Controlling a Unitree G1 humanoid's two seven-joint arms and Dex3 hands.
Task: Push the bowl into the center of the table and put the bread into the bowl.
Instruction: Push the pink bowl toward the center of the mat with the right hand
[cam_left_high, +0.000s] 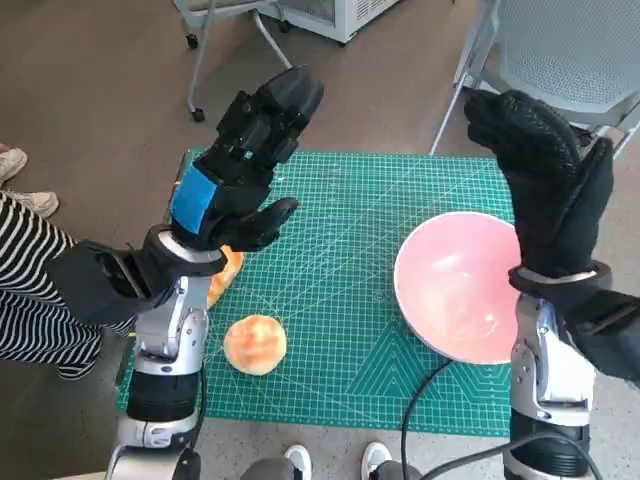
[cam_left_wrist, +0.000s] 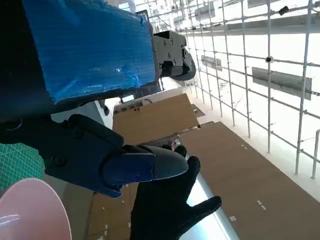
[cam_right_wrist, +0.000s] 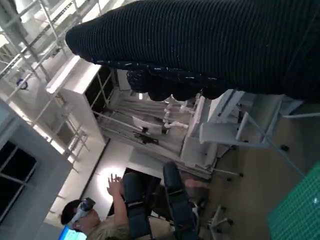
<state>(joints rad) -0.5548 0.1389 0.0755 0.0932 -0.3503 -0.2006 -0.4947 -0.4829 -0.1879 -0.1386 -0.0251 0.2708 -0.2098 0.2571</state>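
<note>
The table's green gridded cutting mat (cam_left_high: 350, 300) carries the shallow pink bowl (cam_left_high: 455, 285) at right and the round golden bread roll (cam_left_high: 255, 344) near left. Left hand (cam_left_high: 240, 170) and right hand (cam_left_high: 545, 185) hover raised, fingers spread, empty. Pushing is not begun; next, the right hand must lower beside the bowl.

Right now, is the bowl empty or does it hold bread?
Empty: the pink bowl shows only bare interior; the bread lies on the mat beside the left hand.

Green cutting mat (cam_left_high: 350, 300), grey chair (cam_left_high: 560, 50), striped clothing (cam_left_high: 25, 290)
</note>
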